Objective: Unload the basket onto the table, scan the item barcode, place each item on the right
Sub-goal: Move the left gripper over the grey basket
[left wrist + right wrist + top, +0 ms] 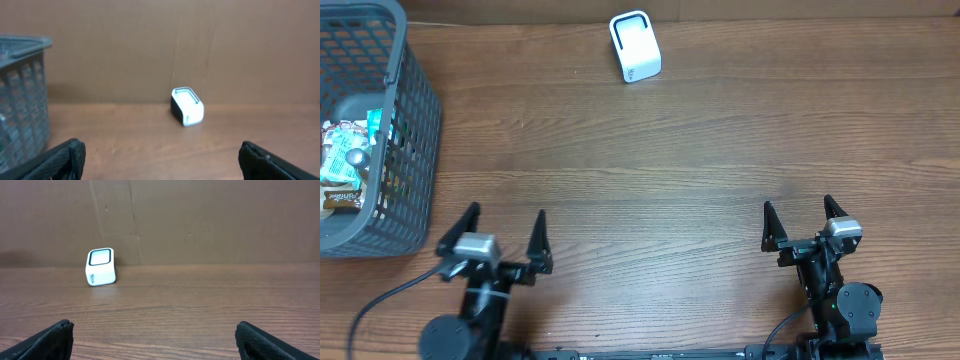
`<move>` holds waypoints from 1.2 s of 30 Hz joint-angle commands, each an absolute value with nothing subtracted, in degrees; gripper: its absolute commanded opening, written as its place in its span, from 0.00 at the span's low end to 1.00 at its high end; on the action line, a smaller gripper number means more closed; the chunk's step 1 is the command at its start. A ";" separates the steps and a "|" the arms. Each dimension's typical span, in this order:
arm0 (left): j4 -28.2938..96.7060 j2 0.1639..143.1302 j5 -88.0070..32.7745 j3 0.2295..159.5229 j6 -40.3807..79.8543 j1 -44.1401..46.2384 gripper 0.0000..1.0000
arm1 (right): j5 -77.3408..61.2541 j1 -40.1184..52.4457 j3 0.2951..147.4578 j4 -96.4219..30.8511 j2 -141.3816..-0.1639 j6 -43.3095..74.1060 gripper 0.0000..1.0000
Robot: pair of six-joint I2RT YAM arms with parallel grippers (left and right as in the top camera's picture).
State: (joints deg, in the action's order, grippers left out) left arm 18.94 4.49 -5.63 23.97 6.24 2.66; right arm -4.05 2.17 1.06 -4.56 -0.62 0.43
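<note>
A snack packet (340, 165) lies inside the grey basket (420, 130) at the table's (670, 170) left edge. The white scanner (635, 47) stands at the far side. Both the left gripper (505, 212) and the right gripper (798, 203) hover near the front edge, fingers spread apart, holding nothing.

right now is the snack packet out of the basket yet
No, the snack packet lies inside the grey basket, far from the white scanner.
</note>
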 commanded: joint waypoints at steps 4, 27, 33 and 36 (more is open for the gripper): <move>37.34 22.50 -5.39 51.79 9.26 3.03 1.00 | -3.88 1.91 0.45 -4.40 -0.16 0.69 1.00; 77.28 79.81 -9.08 101.62 15.53 3.40 1.00 | -3.88 1.91 0.45 -4.40 -0.16 0.69 1.00; 76.03 80.23 2.15 101.62 18.48 3.11 0.99 | -3.88 1.91 0.45 -4.40 -0.16 0.69 1.00; 74.02 80.23 7.49 101.65 18.46 1.58 1.00 | -3.88 1.91 0.45 -4.43 -0.16 0.69 1.00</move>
State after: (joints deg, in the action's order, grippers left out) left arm 75.02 80.42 -0.54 100.16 16.62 2.85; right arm -4.08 2.17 1.06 -4.58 -0.60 0.43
